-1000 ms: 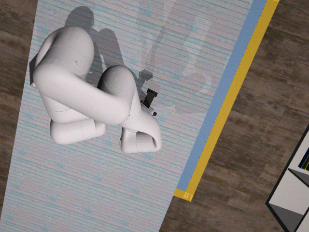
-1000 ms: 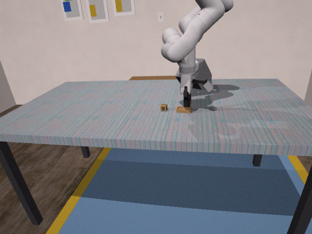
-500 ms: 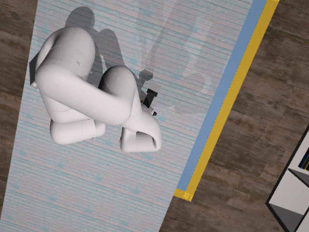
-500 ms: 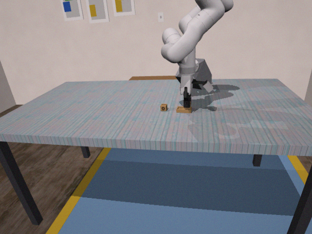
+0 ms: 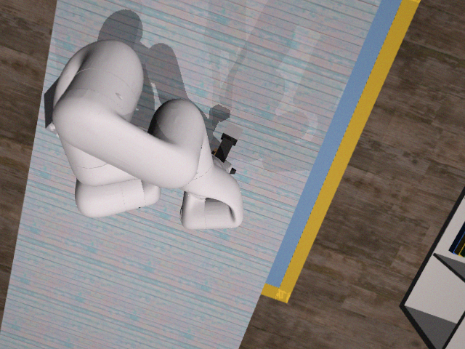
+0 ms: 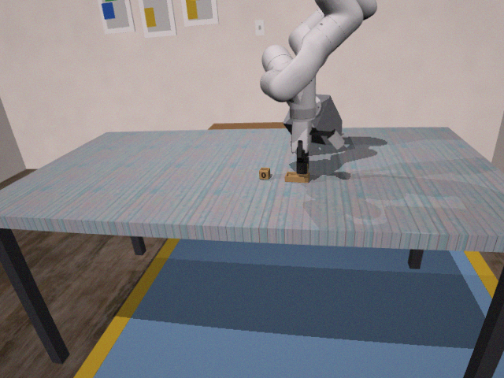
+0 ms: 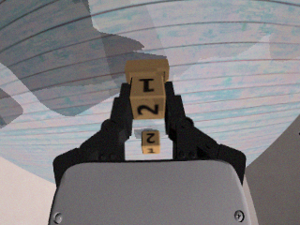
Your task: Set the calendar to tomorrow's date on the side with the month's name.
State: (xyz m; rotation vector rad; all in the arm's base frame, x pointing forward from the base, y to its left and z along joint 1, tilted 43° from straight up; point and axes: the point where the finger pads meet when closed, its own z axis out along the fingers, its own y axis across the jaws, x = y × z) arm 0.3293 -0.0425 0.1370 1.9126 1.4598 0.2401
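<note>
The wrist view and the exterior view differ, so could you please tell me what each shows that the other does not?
Only the wrist view shows the digits 1 and 2 on the cube clamped in the end effector.

Only the exterior view shows the 0 on the second cube, standing on the table left of the tray, apart from it.

Both show the black fingers and the striped table top.

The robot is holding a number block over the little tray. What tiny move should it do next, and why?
Probably ease straight down a little more. The gripper is shut on a wooden digit cube just above the tray, so the cube is not yet flat on the tray's floor. The other cube waits on the table beside the tray.
</note>
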